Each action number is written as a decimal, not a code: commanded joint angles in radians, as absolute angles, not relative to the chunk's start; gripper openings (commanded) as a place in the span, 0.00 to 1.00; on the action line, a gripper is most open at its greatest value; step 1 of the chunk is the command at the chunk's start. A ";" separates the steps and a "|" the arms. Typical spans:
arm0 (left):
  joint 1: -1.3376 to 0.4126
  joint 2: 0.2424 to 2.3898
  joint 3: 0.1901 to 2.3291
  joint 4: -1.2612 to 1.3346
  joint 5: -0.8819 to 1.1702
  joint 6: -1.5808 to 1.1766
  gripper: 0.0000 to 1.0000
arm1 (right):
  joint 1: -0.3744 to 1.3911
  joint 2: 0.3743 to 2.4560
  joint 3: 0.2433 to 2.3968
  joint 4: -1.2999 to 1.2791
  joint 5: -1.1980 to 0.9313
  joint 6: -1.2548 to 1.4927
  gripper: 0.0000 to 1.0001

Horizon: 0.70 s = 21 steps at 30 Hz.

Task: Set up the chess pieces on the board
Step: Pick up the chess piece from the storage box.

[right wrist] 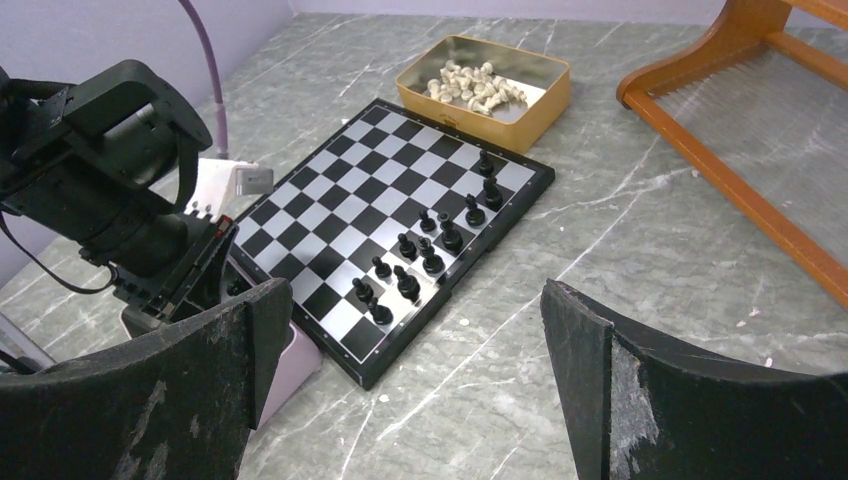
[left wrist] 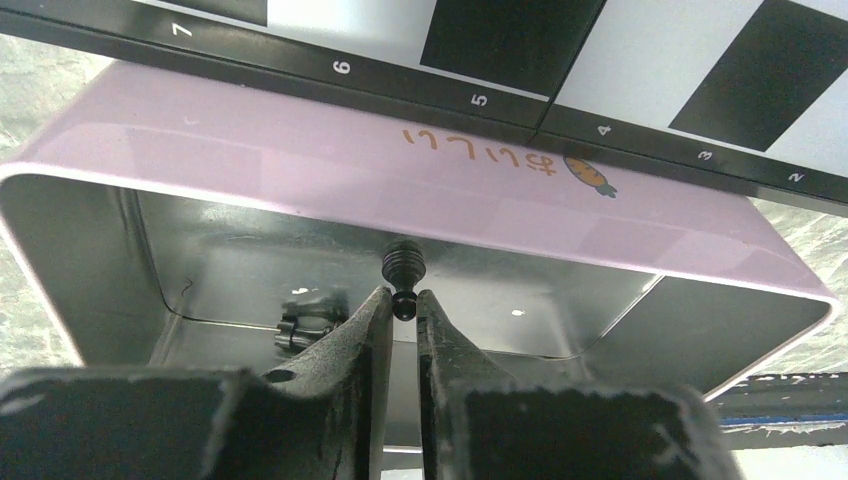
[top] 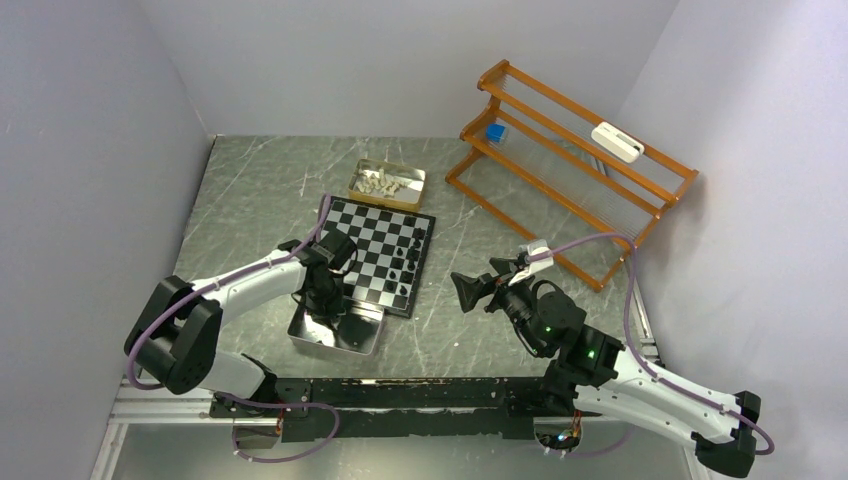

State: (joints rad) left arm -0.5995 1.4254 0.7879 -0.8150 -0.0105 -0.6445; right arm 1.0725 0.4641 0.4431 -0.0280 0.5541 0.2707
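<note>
In the left wrist view my left gripper (left wrist: 403,300) reaches into a pink-walled metal tin (left wrist: 300,150). Its fingertips are shut on the round head of a black chess piece (left wrist: 403,265), which stands out beyond them. Another black piece (left wrist: 300,325) lies on the tin floor to the left. From above, the left gripper (top: 325,305) hangs over the tin (top: 365,345), just below the board (top: 375,250). Several black pieces (right wrist: 432,258) stand along the board's (right wrist: 340,210) right side. The right gripper (top: 470,290) hovers wide open right of the board, holding nothing.
A gold tin (top: 412,180) of cream-white pieces (right wrist: 475,85) sits behind the board. A wooden rack (top: 570,150) stands at the back right, its leg (right wrist: 740,190) near the right gripper. Pale lavender walls close in on the left, back and right.
</note>
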 commanded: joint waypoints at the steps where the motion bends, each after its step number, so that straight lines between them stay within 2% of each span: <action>1: -0.607 1.424 0.785 -0.819 -0.024 -0.653 0.17 | 1.069 0.454 0.440 -0.019 0.575 0.267 1.00; 12: -0.607 1.365 0.881 -0.936 -0.052 -0.612 0.13 | 1.070 0.450 0.437 -0.026 0.567 0.285 1.00; 21: -0.609 1.364 1.068 -1.027 -0.063 -0.550 0.13 | 1.069 0.452 0.444 -0.034 0.564 0.294 1.00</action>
State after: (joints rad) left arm -0.6022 1.3735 0.9802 -0.9745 -0.0414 -0.5930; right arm 1.0725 0.4599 0.4431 -0.0292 0.5533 0.2760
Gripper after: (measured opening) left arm 0.133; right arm 0.997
